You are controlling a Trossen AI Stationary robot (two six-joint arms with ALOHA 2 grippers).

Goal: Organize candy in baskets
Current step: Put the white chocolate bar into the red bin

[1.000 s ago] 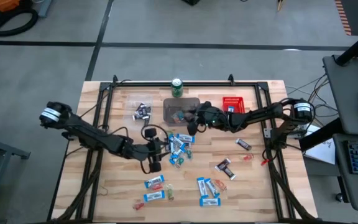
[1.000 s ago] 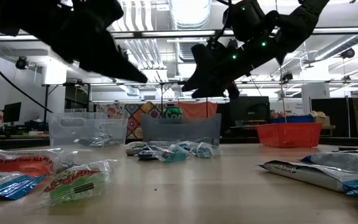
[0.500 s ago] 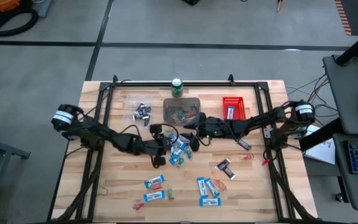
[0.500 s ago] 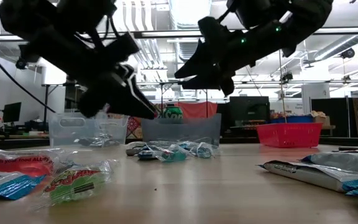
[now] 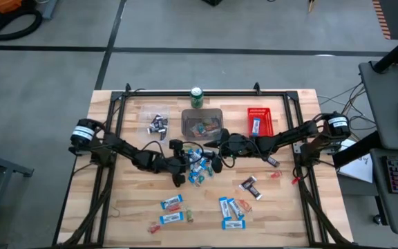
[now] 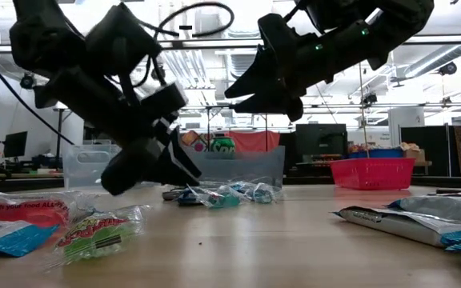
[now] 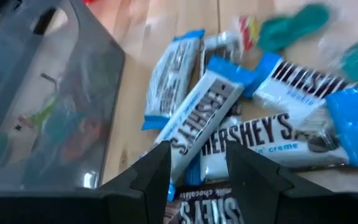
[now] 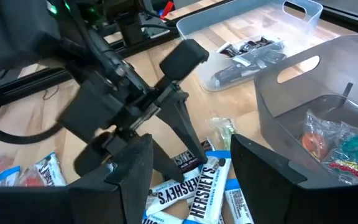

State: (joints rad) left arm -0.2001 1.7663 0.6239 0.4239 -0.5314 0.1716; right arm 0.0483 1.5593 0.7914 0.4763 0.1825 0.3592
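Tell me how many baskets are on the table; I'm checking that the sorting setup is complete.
3, in a row at the far side: a clear basket on the left, a grey basket in the middle, a red basket on the right.

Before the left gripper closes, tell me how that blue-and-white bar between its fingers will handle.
The bar looks small and flat, so probably light. Its wrapper is glossy film, likely slippery, and the crimped ends should flex while the middle stays fairly stiff. It lies across other bars in the pile, so the left gripper, open over it, may drag neighbours along.
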